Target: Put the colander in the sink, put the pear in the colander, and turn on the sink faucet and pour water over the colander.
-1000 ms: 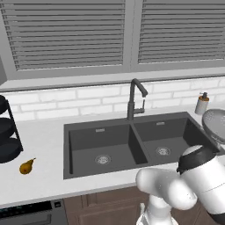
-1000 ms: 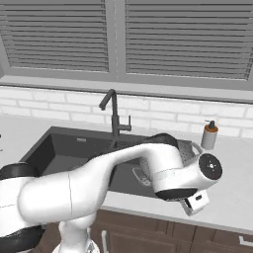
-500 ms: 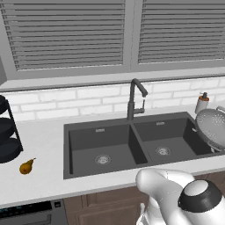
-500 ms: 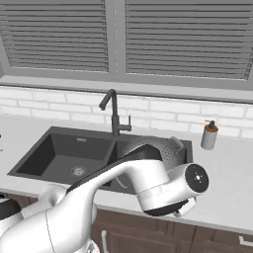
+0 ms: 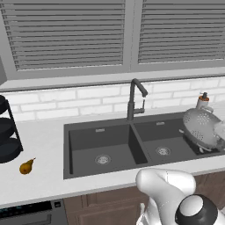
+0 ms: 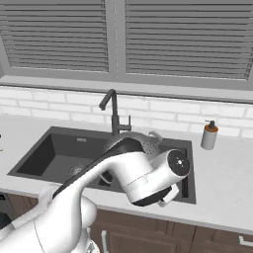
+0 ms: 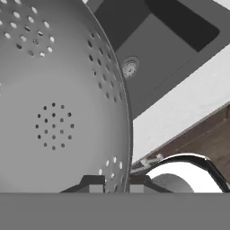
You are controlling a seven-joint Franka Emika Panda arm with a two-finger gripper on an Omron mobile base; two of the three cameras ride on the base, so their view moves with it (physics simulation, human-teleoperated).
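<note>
In the hand view my gripper (image 7: 116, 183) is shut on the rim of the colander (image 7: 54, 99), a pale perforated metal bowl whose inside faces the camera. The colander (image 5: 202, 127) hangs tilted over the right end of the dark double-basin sink (image 5: 101, 132), above its right basin. From the right base my arm covers most of the colander (image 6: 148, 143). The golden-brown pear (image 5: 26, 167) lies on the counter far left of the sink. Behind the divider stands the tall dark sink faucet (image 5: 134, 99), its spout toward the right basin.
A soap dispenser (image 5: 202, 100) stands on the counter behind the sink's right corner. A dark tiered rack (image 5: 6, 132) sits at the far left. A steel drain (image 7: 130, 68) shows in the basin below the colander. White tiled wall and window blinds close the back.
The arm has swung and its elbow dropped low in the views. The colander, still gripped, has shifted left from over the right counter to over the sink's right basin.
</note>
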